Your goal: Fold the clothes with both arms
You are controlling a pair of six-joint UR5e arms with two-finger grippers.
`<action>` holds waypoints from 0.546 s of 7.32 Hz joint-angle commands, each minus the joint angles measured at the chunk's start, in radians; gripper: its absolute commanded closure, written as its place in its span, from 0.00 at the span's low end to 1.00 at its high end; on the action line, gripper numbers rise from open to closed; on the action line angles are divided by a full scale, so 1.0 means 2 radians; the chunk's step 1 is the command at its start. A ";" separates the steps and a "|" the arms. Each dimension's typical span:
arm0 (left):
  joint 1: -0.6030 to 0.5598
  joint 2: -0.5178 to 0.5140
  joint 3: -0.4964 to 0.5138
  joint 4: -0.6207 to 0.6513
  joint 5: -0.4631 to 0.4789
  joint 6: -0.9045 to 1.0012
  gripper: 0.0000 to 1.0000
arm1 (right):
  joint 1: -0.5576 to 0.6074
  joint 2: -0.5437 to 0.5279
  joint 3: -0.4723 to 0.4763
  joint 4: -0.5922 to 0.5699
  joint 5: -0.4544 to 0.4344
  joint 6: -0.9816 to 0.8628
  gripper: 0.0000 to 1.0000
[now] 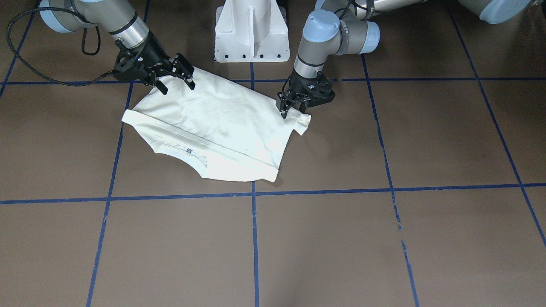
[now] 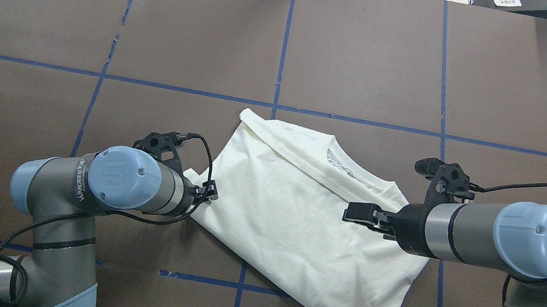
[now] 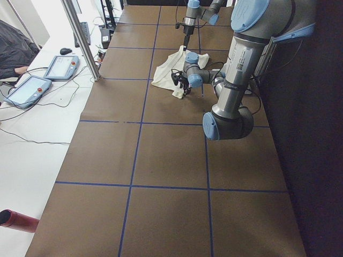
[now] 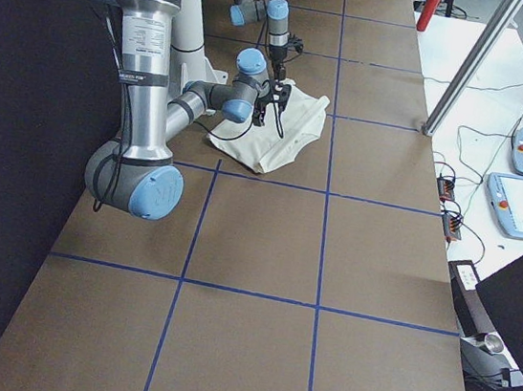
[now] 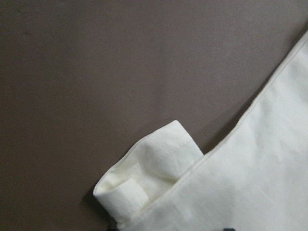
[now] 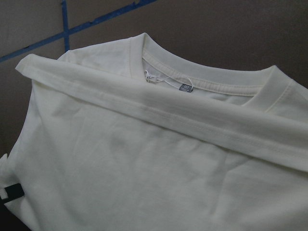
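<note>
Cream T-shirt [image 1: 222,123] lay part-folded on the table [image 1: 384,238].
Jaws of the right gripper [image 1: 178,86] stood released above it; the left gripper [image 1: 285,111] had not yet gripped the cuff [image 1: 304,121]. Final folds likely remained.

Brown table [image 2: 50,13] w/ blue tape grid [image 2: 274,106] carries folded cream T-shirt [image 2: 294,225].

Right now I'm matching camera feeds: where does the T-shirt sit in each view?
Front-facing: T-shirt upper centre-left.
Overhead: T-shirt centre, low.
Exterior left: T-shirt top centre.
Exterior right: T-shirt upper centre.
Left wrist: T-shirt lower right.
Right wrist: T-shirt fills it.
Shared landmark: neck collar.
</note>
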 commanded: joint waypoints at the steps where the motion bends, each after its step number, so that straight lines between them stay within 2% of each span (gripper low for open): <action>1: -0.001 -0.001 0.001 0.001 0.001 0.001 1.00 | 0.001 0.000 0.001 0.000 0.001 0.000 0.00; 3: -0.010 -0.001 -0.005 0.004 0.000 0.002 1.00 | 0.002 0.000 0.000 0.000 0.001 0.000 0.00; 4: -0.040 -0.003 -0.004 0.004 -0.002 0.009 1.00 | 0.005 -0.001 0.000 0.000 0.002 0.000 0.00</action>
